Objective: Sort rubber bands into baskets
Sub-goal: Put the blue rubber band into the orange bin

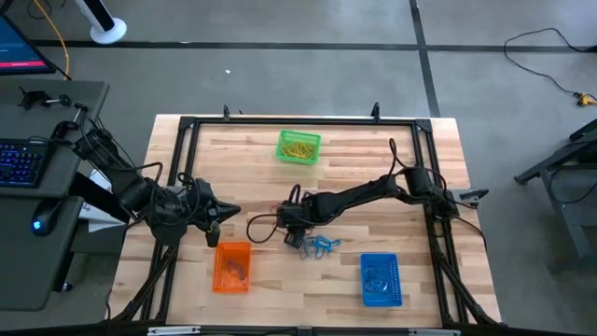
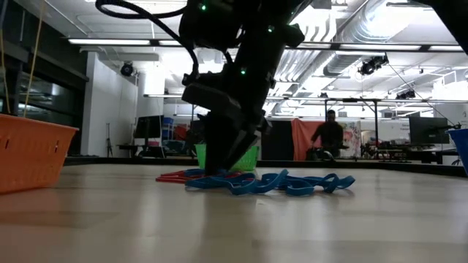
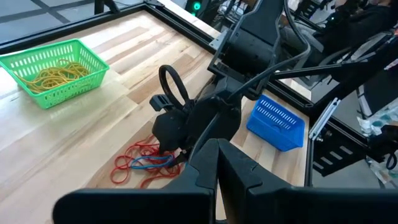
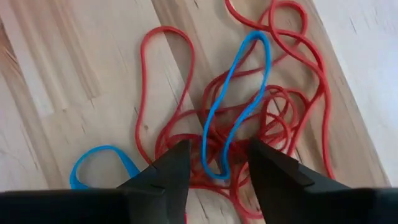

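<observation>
Several limp, light, tangled red and blue rubber bands (image 4: 236, 124) lie mid-table, at ten o'clock from the blue basket (image 1: 381, 278), with the right gripper (image 4: 217, 168) half open astride a blue loop, best pinched singly; left gripper (image 1: 216, 220) shut.

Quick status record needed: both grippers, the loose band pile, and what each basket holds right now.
right gripper: open, down on the table over the loose pile, fingers straddling a blue band
left gripper: shut, waiting near the orange basket
loose pile: red and blue bands tangled mid-table
green basket: yellow bands inside
orange basket: a few bands inside, colour unclear
blue basket: blue bands inside
</observation>
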